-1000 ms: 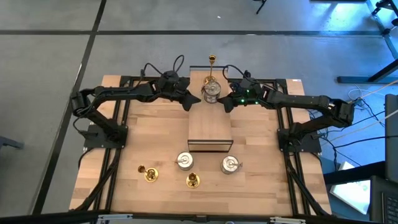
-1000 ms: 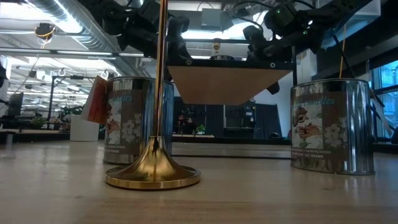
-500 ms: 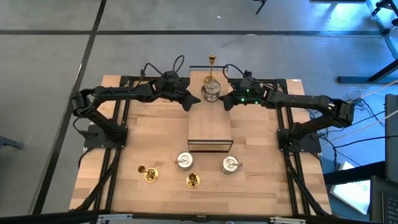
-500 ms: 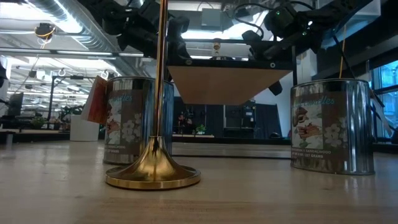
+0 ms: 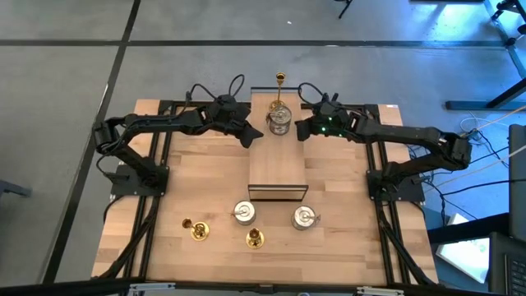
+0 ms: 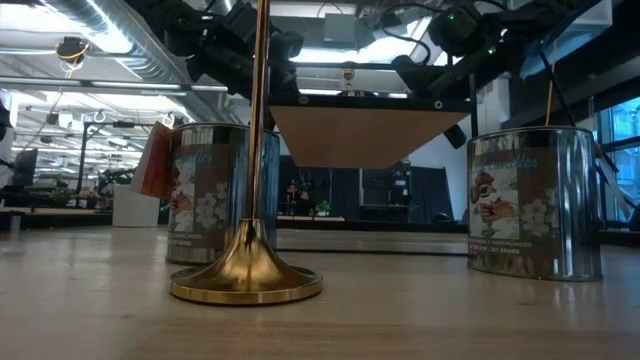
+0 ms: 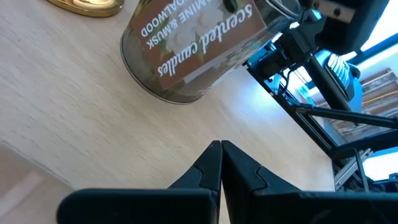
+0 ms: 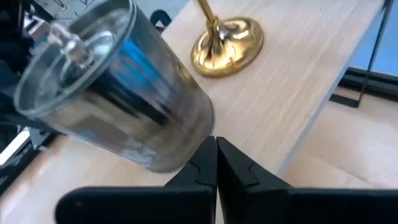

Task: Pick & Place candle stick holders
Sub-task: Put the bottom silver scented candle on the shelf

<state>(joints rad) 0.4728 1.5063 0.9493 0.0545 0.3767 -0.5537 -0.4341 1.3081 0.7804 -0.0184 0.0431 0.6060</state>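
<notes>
Wooden box (image 5: 278,175) mid-desk (image 5: 205,164); silver holder (image 5: 279,120) and slim brass holder (image 5: 280,80) on top; my left pincer (image 5: 256,140) and right pincer (image 5: 299,131) flank them, both closed, empty.

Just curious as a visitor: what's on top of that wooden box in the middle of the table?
On top of the wooden box stand a silver candle tin and a tall brass candlestick. Whether anything lies under or inside the box cannot be seen.
</notes>
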